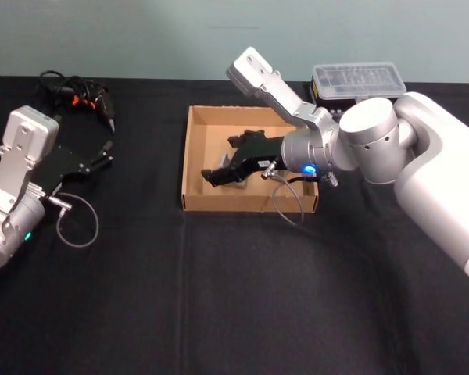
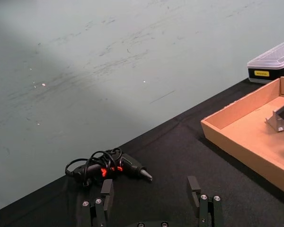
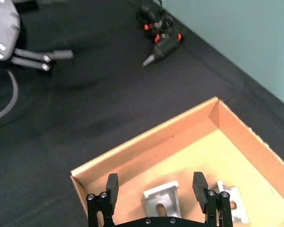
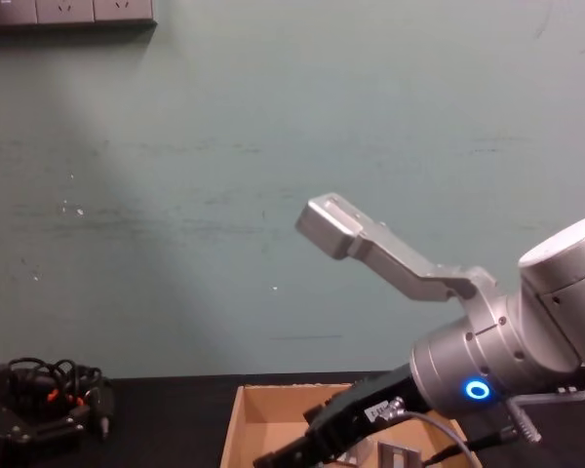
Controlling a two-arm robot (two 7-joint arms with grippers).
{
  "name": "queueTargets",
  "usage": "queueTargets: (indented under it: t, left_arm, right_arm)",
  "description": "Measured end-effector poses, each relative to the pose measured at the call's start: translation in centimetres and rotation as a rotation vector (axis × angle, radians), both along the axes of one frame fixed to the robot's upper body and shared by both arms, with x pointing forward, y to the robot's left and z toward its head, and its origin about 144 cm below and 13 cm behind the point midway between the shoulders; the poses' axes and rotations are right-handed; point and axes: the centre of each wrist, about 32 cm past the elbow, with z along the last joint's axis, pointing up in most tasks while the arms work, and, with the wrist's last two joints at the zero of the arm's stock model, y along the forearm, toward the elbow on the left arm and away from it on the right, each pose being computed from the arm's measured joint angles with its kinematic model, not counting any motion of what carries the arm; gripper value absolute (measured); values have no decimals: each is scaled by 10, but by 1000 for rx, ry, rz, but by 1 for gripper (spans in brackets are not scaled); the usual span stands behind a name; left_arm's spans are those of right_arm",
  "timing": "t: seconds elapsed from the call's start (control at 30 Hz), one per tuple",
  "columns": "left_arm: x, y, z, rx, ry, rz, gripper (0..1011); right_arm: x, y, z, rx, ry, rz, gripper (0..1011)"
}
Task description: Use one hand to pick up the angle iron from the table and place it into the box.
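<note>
The right gripper [image 3: 155, 190] hangs over the box [image 1: 194, 156] with its fingers apart, holding nothing. Three angle irons [image 3: 162, 201] lie in the box, below it. The left gripper [image 2: 151, 195], also open, hangs over the table's [image 1: 219, 297] left side.

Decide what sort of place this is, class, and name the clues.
Probably a robot test bench in a lab or workshop: a black table holding a cardboard box of metal brackets, a corded tool, and wall sockets.
</note>
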Motion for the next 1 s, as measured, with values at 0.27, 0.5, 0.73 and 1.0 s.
queueTargets:
  t: [0.27, 0.5, 0.73, 1.0]
  left_arm:
    - [0, 0, 0, 0, 0, 0, 1011]
    - [0, 0, 0, 0, 0, 0, 1011]
    - [0, 0, 0, 0, 0, 0, 1011]
    - [0, 0, 0, 0, 0, 0, 1011]
  right_arm:
    - [-13, -18, 10, 139, -39, 51, 1000]
    - [-39, -47, 15, 261, -118, 59, 1000]
    - [-87, -77, -5, 325, -290, -37, 1000]
    - [-114, -87, -24, 297, -368, -137, 1000]
